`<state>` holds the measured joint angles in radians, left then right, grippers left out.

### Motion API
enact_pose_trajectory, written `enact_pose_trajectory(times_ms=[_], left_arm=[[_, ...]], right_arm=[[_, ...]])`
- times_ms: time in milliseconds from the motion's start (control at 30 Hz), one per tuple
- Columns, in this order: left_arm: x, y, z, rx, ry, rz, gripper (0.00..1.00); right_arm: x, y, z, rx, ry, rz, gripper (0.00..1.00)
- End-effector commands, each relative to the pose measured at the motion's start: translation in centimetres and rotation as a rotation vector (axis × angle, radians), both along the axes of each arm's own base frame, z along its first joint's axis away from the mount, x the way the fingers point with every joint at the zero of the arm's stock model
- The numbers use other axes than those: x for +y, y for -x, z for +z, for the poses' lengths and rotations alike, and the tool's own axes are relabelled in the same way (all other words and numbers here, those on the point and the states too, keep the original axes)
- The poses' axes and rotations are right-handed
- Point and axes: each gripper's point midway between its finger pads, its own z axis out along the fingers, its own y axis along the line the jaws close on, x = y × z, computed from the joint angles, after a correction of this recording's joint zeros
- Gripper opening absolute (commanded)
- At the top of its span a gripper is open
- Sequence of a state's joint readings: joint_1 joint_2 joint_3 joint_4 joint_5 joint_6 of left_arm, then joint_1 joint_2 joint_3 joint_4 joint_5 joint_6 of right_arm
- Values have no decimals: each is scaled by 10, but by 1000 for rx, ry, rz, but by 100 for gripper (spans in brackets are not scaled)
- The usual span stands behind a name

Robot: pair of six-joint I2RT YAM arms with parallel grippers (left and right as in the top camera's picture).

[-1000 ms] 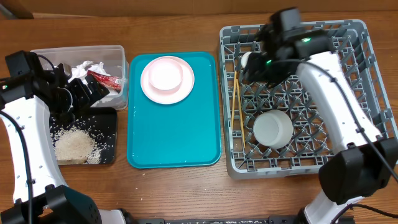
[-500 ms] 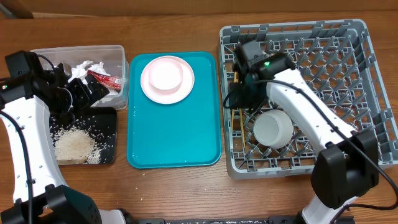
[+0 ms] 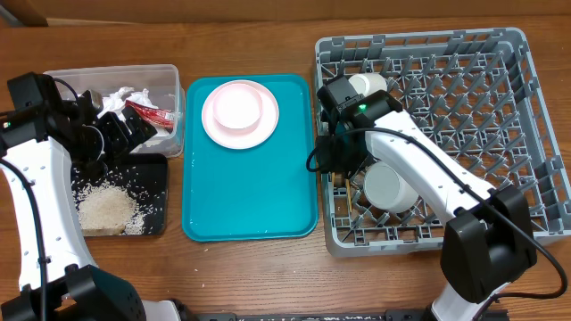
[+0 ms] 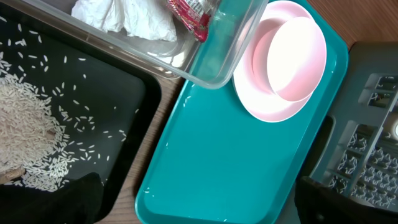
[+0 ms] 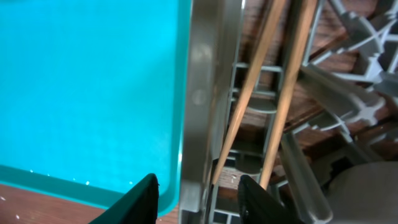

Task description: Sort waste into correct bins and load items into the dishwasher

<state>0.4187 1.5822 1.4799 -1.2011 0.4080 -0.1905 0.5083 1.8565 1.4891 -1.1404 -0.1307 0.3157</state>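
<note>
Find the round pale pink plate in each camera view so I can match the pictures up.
Overhead: the round pale pink plate is upper centre, at the far end of the teal serving tray.
Left wrist: upper right, on the tray's top end.
Right wrist: not in view.
Shared landmark: the teal tray, which also fills the left half of the right wrist view.

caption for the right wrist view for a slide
Open right hand over the edge of the dish rack, chopsticks inside, teal tray beside.
</note>
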Motion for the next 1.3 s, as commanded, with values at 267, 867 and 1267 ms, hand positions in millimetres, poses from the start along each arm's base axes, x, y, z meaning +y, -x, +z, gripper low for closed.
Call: enact_pose_trajectory(times_ms=[267,867,1267], left_arm=[[-1,-3,13,-40,-21,-17,100],[-1,-3,13,-40,-21,-17,100],[-1,-3,13,-40,-21,-17,100]], right_arm=[[-7,18,-3,91,34,-124,25],[20,35,-3,109,28,-154,4],[29,42,-3,123,27,-189,4]])
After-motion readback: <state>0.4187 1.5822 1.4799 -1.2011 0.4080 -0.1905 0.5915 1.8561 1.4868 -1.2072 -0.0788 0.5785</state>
